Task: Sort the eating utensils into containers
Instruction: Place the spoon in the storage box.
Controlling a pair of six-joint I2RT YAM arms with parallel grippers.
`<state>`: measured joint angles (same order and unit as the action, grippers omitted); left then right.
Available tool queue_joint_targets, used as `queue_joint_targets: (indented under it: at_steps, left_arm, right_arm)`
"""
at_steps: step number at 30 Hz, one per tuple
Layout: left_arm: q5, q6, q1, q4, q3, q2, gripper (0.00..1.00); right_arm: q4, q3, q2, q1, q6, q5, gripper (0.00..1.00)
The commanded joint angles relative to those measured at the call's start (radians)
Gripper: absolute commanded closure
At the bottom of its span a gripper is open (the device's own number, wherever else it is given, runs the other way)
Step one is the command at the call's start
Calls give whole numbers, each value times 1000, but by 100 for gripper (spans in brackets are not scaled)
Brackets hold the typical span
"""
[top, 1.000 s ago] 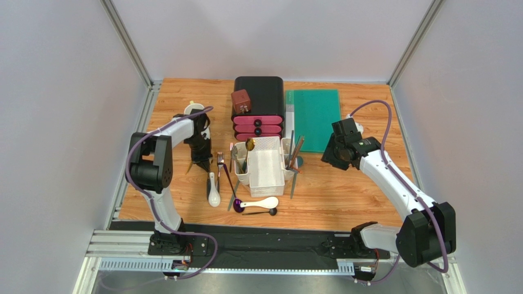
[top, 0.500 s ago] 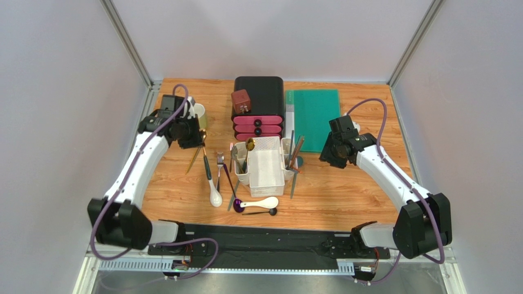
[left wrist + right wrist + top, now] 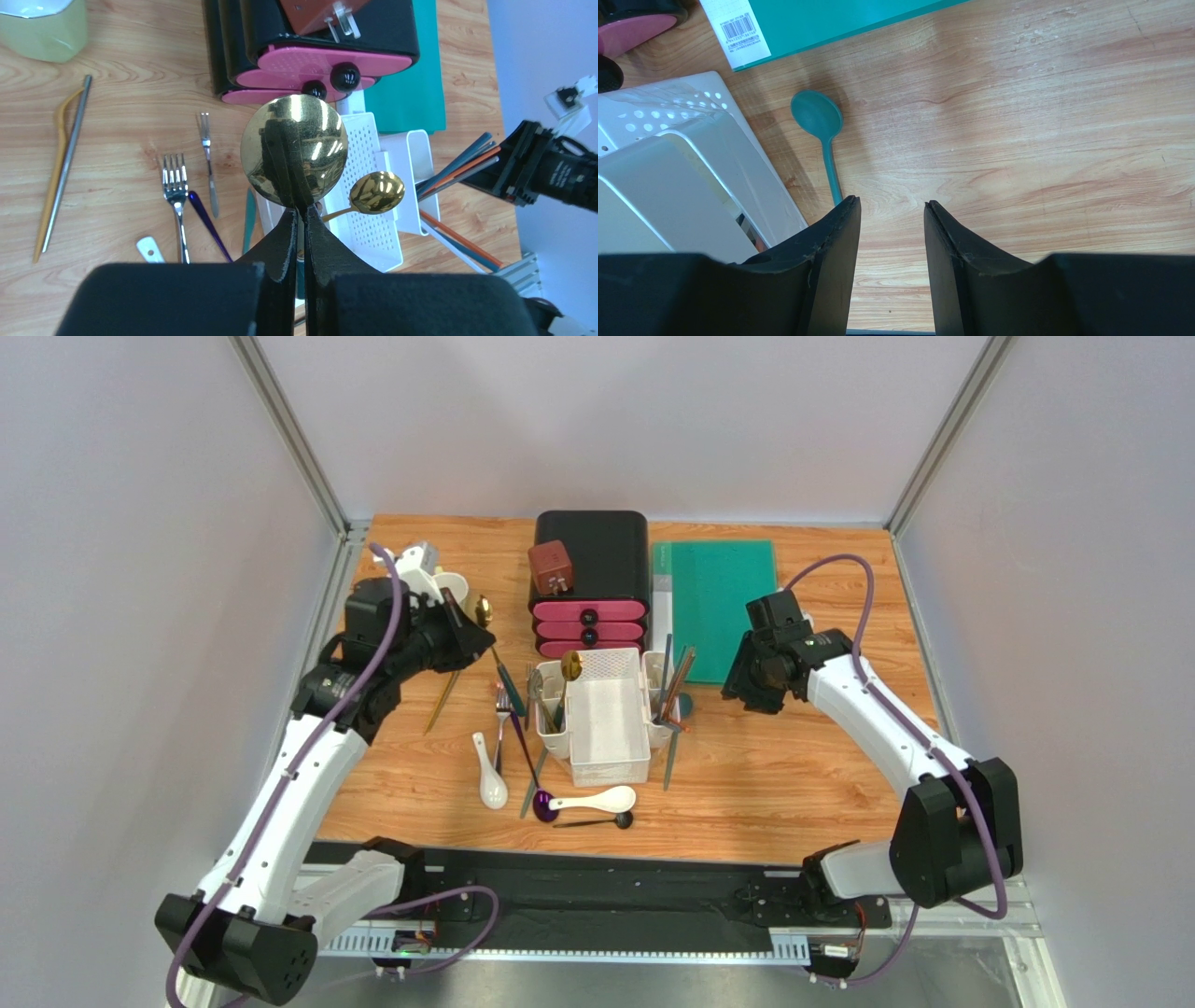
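My left gripper (image 3: 467, 626) (image 3: 298, 210) is shut on a gold spoon (image 3: 293, 150) (image 3: 481, 608) just below its bowl, held in the air left of the white caddy (image 3: 608, 753); the dark handle slants down. Another gold spoon (image 3: 377, 191) (image 3: 572, 667) stands in the caddy's left side bin, and chopsticks (image 3: 675, 686) fill the right one. On the table lie forks (image 3: 174, 189), a purple spoon (image 3: 535, 781), two white ceramic spoons (image 3: 488, 781) and a black spoon (image 3: 596, 821). My right gripper (image 3: 891, 204) (image 3: 744, 686) hangs open over bare wood beside a teal spoon (image 3: 821, 126).
A black-and-pink drawer box (image 3: 591, 581) stands behind the caddy, with a teal board (image 3: 720, 602) to its right. A pale yellow mug (image 3: 449, 588) (image 3: 42, 28) sits at the back left. A gold and a grey chopstick (image 3: 63, 161) lie near it.
My left gripper has lifted the gold spoon off the table beside the forks, raised it and tilted it. The right gripper has edged left toward the caddy.
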<state>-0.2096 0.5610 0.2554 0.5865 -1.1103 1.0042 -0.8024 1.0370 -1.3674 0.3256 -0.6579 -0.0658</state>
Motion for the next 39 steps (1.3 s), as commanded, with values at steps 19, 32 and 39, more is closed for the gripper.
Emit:
queue_joint_targets:
  at_steps: [19, 32, 39]
  left_arm:
    - [274, -56, 311, -342, 128, -3, 100]
    - [432, -151, 433, -422, 227, -1, 100]
    - [467, -141, 452, -455, 271, 5, 100]
  right_arm:
    - [31, 35, -1, -3, -28, 50, 58]
    - [16, 34, 2, -3, -3, 84, 57]
    - [-3, 46, 1, -2, 17, 84, 58]
